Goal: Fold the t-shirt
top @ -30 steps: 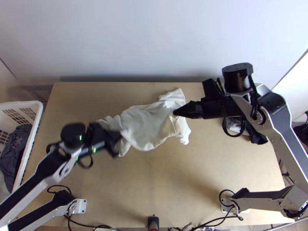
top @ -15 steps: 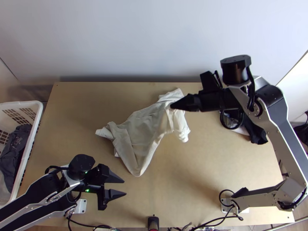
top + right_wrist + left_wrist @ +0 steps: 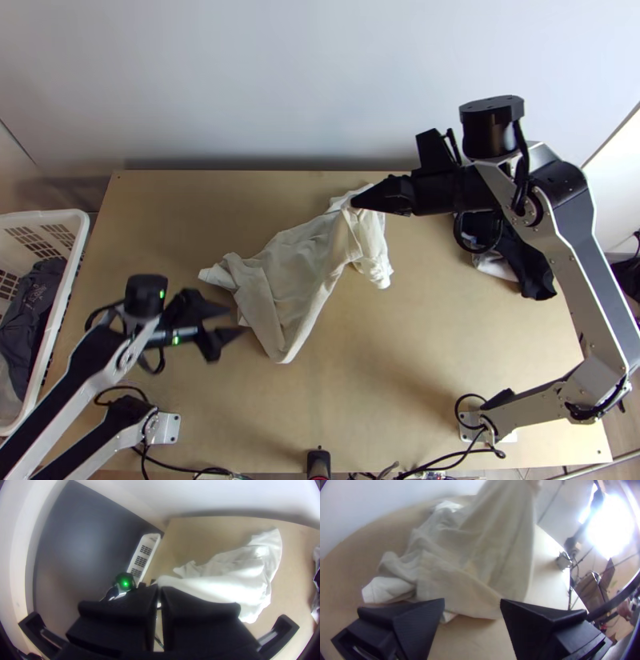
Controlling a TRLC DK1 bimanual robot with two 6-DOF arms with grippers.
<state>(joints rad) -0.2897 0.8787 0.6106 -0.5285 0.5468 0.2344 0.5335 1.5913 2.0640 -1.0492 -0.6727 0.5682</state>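
The cream-white t-shirt [image 3: 280,272] lies bunched and creased across the middle of the table, one part raised to my right gripper [image 3: 356,202]. In the right wrist view, that right gripper [image 3: 159,589] is shut on an edge of the shirt [image 3: 230,583], which stretches down to the table. My left gripper [image 3: 237,322] stands open just left of the cloth's near corner, holding nothing. In the left wrist view, the left gripper [image 3: 472,601] has its fingers wide apart, with the hanging shirt [image 3: 480,553] beyond them.
A white basket [image 3: 50,246] with dark clothes [image 3: 34,300] stands at the table's left edge. Dark and white cloths [image 3: 524,264] lie on the right of the table, beneath the right arm. Cables run along the near edge.
My left gripper first pulled back toward the near left, leaving the cloth, then moved up the picture again. The right gripper has moved up and slightly left, and the cloth's near corner has shifted nearer.
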